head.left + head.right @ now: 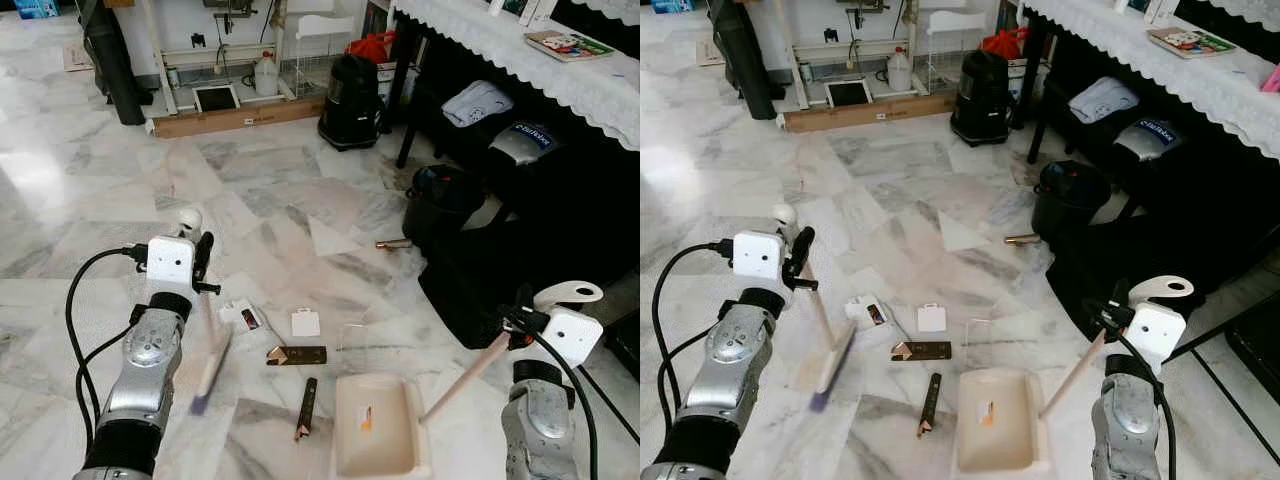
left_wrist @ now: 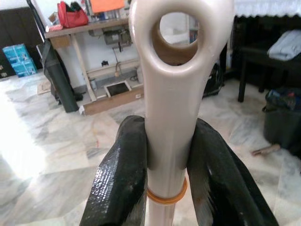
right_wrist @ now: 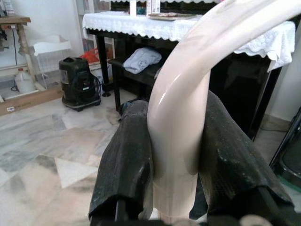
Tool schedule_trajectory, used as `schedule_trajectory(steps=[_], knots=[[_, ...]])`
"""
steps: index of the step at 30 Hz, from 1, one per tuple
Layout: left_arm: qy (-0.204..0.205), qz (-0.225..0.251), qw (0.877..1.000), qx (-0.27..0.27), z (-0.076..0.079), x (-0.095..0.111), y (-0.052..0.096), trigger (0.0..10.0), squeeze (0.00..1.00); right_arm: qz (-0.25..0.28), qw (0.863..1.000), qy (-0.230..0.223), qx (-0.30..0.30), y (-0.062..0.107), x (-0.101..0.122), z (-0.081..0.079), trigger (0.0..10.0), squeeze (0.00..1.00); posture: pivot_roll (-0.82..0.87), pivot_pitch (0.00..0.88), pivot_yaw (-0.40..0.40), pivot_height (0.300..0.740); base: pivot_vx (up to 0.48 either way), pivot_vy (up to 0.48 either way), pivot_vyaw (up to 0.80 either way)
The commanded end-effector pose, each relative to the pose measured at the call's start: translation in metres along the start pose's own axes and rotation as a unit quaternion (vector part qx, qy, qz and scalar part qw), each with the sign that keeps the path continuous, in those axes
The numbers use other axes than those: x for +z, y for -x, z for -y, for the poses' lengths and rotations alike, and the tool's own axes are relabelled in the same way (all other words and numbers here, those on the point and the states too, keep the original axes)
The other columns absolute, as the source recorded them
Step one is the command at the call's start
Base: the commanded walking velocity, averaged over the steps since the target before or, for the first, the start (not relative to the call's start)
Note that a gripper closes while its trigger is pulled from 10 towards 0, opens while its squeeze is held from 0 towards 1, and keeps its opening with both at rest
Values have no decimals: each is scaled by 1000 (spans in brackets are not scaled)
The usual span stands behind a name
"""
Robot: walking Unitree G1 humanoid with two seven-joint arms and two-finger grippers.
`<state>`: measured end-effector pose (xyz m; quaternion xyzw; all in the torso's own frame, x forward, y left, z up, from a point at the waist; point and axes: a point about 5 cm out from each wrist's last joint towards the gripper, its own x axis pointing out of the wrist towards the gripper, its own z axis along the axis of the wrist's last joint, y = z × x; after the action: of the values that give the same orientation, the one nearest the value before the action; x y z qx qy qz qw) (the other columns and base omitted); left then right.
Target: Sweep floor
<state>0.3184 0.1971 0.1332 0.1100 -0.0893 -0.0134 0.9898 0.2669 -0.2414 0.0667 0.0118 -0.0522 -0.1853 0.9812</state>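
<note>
My left gripper [image 2: 168, 137] is shut on the beige handle of a hand brush [image 1: 212, 352], just below its ring end. The brush slants down to the marble floor, and its blurred bristle head is beside a white packet [image 1: 240, 316]. My right gripper [image 3: 176, 120] is shut on the curved handle of a cream dustpan [image 1: 388, 455], which rests on the floor with a small orange scrap [image 1: 366, 418] inside. Between brush and pan lie litter pieces: a white card [image 1: 305, 323], a brown wrapper [image 1: 297, 355], a dark stick wrapper [image 1: 306, 407] and a clear wrapper [image 1: 350, 335].
A black bin [image 1: 440, 200] and dark bag [image 1: 500, 280] stand to the right, under a black piano with a lace cloth [image 1: 500, 45]. A black vacuum cleaner [image 1: 350, 100] and a wooden plank [image 1: 235, 115] are at the back. A brown scrap [image 1: 393, 243] lies by the bin.
</note>
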Motion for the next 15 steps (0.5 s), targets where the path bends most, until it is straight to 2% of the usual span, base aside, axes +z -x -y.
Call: schedule_trajectory(steps=[1, 7, 15], knots=[[-11, 13, 1000, -4, 2, 8, -1, 10000, 0, 1, 1000, 3, -7, 1, -1, 3, 10000, 0, 132, 111, -79, 740, 0, 0, 0], [-7, -19, 1000, -24, 9, -2, 2, 10000, 0, -10, 1000, 17, -7, 5, -7, 7, 10000, 0, 129, 112, -73, 740, 0, 0, 0], [5, -34, 999, -32, 13, -6, 3, 10000, 0, -24, 999, 40, -15, 8, -14, 13, 10000, 0, 130, 111, -64, 740, 0, 0, 0]])
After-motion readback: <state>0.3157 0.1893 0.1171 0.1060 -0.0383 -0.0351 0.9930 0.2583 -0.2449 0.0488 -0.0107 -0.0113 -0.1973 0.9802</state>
